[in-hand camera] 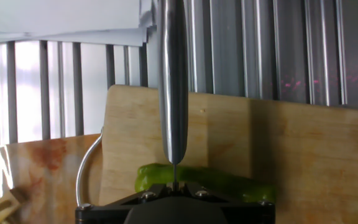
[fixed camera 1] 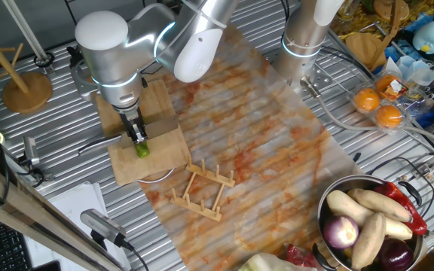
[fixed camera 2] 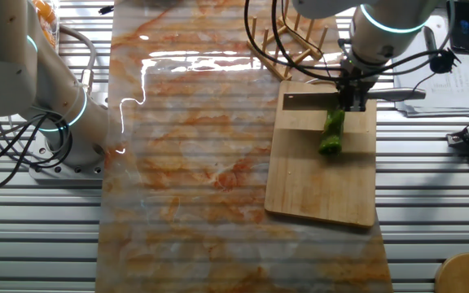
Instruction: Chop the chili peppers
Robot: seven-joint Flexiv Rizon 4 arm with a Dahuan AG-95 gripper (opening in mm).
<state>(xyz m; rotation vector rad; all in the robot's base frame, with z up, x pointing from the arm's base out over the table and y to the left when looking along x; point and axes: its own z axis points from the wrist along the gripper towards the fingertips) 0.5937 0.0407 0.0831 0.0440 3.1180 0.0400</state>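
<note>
The chili pepper (fixed camera 2: 331, 133) is lying whole on the wooden cutting board (fixed camera 2: 316, 183), near the board's far end from the other fixed view, just under the gripper (fixed camera 2: 351, 95). In that view its long axis is running from the gripper down toward the middle of the board, with a slight bend. In the hand view the pepper (in-hand camera: 216, 180) is stretching sideways across the bottom of the picture, crossing under the knife blade (in-hand camera: 173, 87) at roughly a right angle.

The gripper's jaws are pinching the knife (fixed camera 2: 309, 100), whose flat blade is sticking out sideways over the board in the other fixed view. How wide the jaws are standing cannot be told beyond that they are closed on the blade near the handle. In the hand view the blade is showing edge-on, its lower end meeting the pepper's top; whether it is pressing into the skin cannot be told.

The arm (fixed camera 1: 108, 53) is reaching over the board with the wrist pointing straight down, and the gripper (fixed camera 1: 137, 135) is hanging right above the pepper (fixed camera 1: 142, 150). The board is resting on a stained plastic sheet (fixed camera 2: 186, 163).
</note>
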